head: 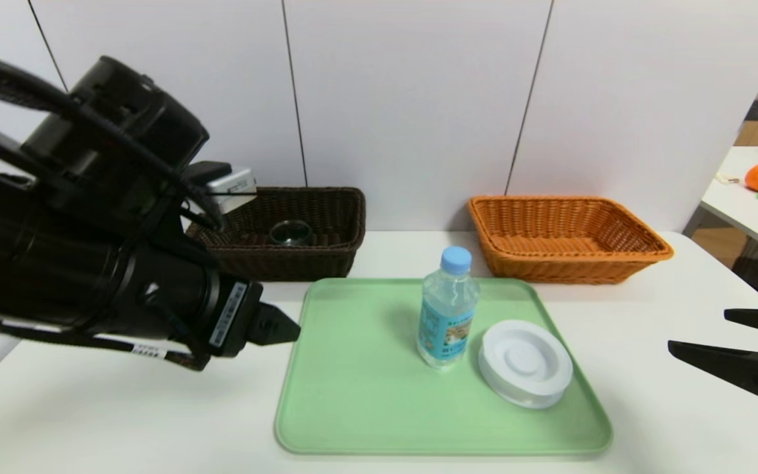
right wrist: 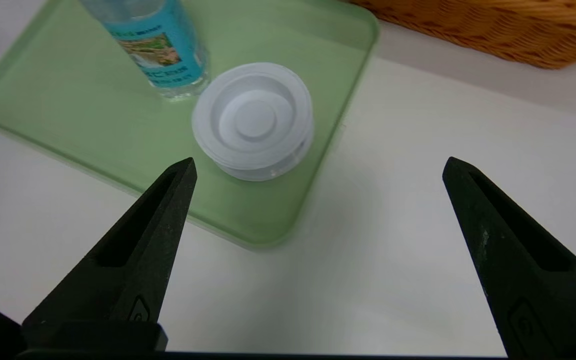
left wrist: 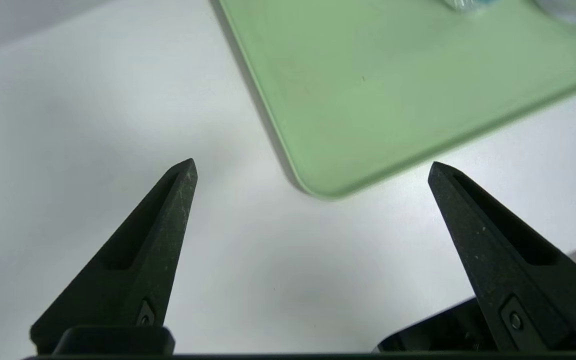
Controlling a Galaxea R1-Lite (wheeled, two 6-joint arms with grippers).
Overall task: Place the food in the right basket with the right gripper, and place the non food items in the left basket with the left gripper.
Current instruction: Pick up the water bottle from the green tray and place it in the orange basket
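I count two baskets beyond my green tray: one dark brown, one orange. On the tray, one bottle and one white lid (a tidy pair). Left beyond the tray, one glass cup.

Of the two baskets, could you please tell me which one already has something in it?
The dark brown basket: a small glass cup sits inside it, while the orange basket is empty.

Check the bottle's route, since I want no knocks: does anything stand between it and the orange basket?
Nothing visible does: from the bottle, only bare tray and table lead to the basket.
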